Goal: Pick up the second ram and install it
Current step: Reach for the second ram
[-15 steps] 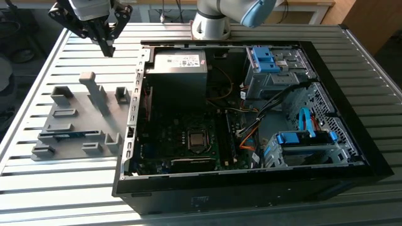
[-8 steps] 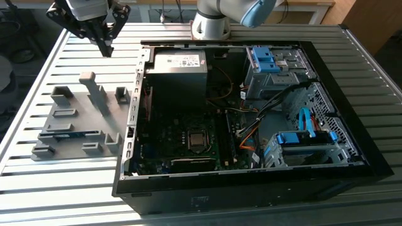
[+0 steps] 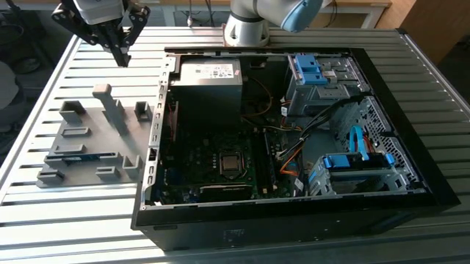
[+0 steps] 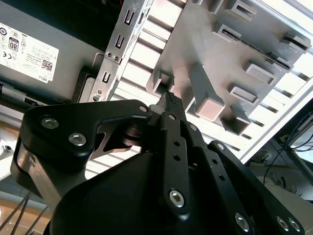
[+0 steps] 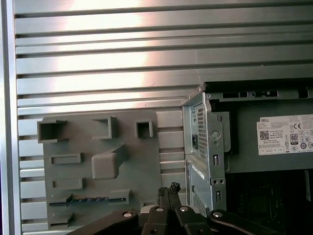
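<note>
The second ram (image 3: 81,159) is a thin blue-green stick lying in a slot of the grey holder plate (image 3: 88,144), towards the near side in the exterior view. It also shows in the first wrist view as the ram (image 5: 93,199) set in the holder plate (image 5: 142,166). My gripper (image 3: 123,58) hangs high over the table's far corner on the exterior view's left, well above and beyond the holder. Its fingers (image 5: 168,190) are pressed together with nothing between them. In the second wrist view the gripper (image 4: 172,99) points towards the holder plate (image 4: 205,44).
The open black PC case (image 3: 397,49) fills the middle and the exterior view's right, with the motherboard (image 3: 213,151), power supply (image 3: 209,74) and blue drive brackets (image 3: 309,69) inside. The case's metal edge (image 5: 208,142) stands beside the holder. The arm's base (image 3: 246,27) stands behind the case.
</note>
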Motion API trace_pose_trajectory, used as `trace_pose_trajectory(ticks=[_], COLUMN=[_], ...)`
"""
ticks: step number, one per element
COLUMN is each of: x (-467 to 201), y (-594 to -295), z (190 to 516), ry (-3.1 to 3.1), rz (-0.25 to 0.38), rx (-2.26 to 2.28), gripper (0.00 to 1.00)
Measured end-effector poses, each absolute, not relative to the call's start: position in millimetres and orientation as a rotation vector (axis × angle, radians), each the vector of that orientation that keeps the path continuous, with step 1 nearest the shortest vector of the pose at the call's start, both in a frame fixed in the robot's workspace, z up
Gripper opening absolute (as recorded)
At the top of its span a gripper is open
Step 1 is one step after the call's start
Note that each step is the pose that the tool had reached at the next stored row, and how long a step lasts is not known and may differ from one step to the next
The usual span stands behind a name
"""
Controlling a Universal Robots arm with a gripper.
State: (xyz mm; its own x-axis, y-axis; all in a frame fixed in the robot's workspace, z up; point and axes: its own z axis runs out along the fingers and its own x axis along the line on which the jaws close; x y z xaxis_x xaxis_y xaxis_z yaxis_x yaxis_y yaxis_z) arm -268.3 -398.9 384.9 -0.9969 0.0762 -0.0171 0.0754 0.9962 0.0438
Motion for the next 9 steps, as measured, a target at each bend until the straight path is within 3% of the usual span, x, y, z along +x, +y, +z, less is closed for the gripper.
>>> trace_pose_trajectory(ticks=[9], x=[-272.1], y=[-398.9], z=[384.7], ry=[3.12], rz=[0.067], rx=[0.118], gripper=[0.11])
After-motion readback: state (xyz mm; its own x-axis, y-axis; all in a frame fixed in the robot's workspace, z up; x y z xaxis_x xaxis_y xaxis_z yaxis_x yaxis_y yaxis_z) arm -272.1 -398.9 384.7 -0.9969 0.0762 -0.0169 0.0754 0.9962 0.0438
